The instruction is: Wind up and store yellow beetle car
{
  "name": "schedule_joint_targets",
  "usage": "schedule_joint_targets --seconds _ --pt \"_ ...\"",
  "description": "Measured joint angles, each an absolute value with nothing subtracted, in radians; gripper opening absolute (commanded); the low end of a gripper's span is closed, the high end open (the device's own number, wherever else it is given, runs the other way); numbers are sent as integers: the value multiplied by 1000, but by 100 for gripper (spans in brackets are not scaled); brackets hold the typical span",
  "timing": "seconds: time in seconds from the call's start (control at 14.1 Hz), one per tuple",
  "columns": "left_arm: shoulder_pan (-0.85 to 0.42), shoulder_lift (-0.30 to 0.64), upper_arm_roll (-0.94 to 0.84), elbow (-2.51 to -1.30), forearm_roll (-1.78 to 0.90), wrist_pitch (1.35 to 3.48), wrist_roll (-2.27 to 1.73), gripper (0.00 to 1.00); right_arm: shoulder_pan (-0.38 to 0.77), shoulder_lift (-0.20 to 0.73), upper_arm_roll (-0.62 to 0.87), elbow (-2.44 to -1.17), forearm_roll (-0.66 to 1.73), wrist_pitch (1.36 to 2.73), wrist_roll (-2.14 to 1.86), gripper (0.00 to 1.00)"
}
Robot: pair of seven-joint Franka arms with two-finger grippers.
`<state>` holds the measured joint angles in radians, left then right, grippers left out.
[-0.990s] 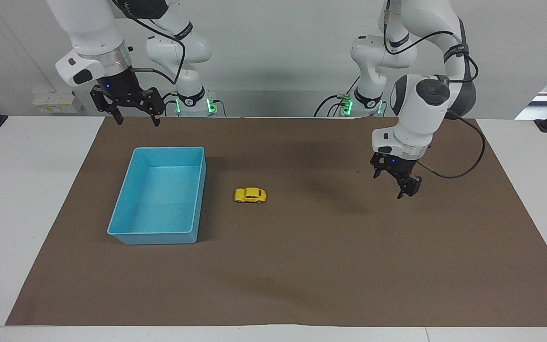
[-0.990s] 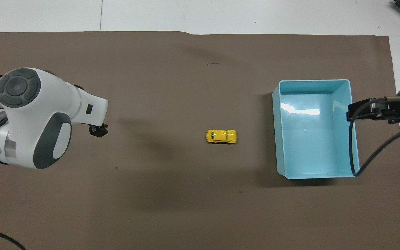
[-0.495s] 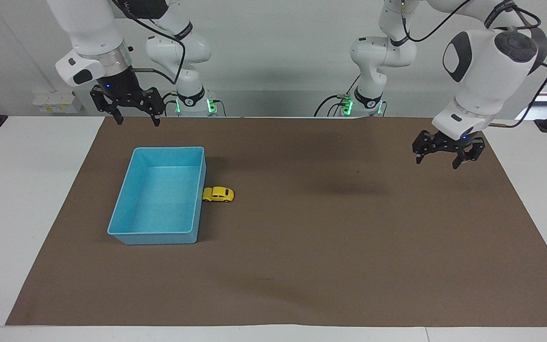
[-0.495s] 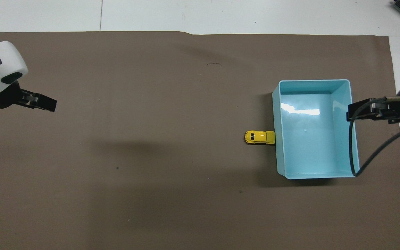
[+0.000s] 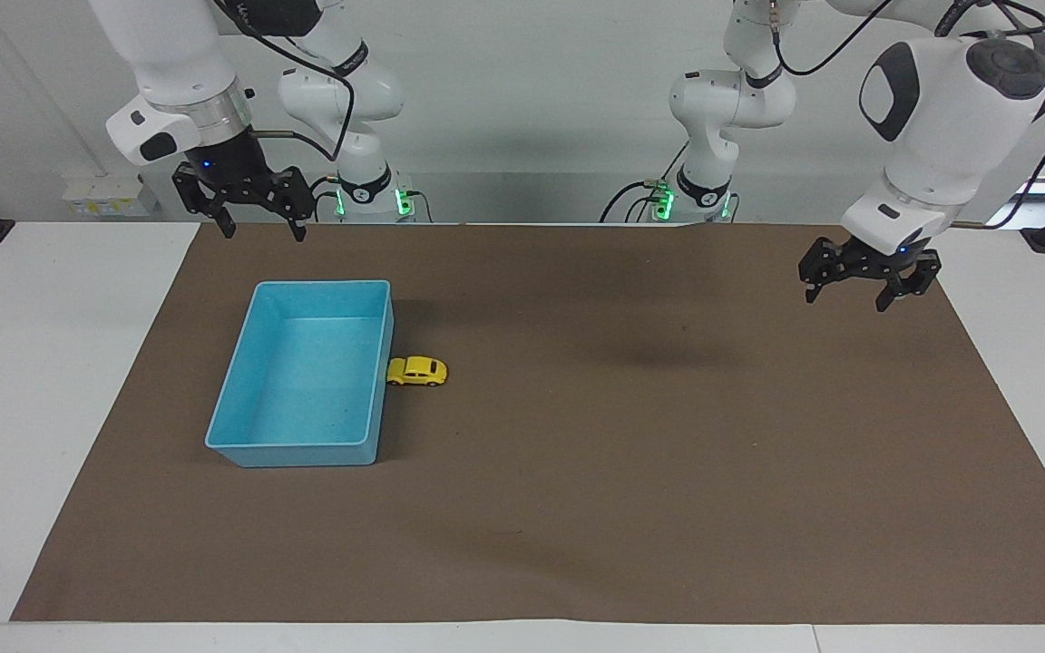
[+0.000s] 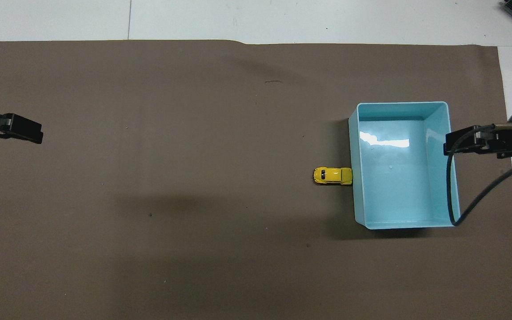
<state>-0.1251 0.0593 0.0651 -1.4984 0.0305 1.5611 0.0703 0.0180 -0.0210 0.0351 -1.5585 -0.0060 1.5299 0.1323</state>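
The yellow beetle car [image 5: 416,371] stands on the brown mat with its nose against the outer long wall of the blue bin [image 5: 305,286]. It also shows in the overhead view [image 6: 332,175], beside the bin [image 6: 400,103]. My left gripper [image 5: 847,301] is open and empty, up in the air over the mat's edge at the left arm's end, well apart from the car. In the overhead view the left gripper [image 6: 29,133] shows at the picture's edge. My right gripper [image 5: 264,233] is open and empty and waits above the bin's end nearest the robots; it also shows in the overhead view [image 6: 451,146].
The brown mat [image 5: 631,508] covers most of the white table [image 5: 33,381]. The blue bin holds nothing. The right arm's cable [image 6: 454,191] hangs over the bin's rim in the overhead view.
The car has rolled from the mat's middle to the bin's wall and stopped there. The left gripper has risen and drawn back toward the left arm's end. The right arm has not moved.
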Motion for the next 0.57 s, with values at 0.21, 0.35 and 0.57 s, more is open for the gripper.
schedule_joint_targets --seconds 0.21,0.35,0.57 --pt "-118 29 71 -1502 28 1550 64 100 18 -21 35 -1559 -6 1492 132 100" --pt "-112 21 72 -1505 -2 1549 62 100 19 -21 37 -1559 -6 1485 131 100" --pt "-112 21 72 -1507 -14 1549 62 100 22 -23 51 -1558 -6 1467 101 100"
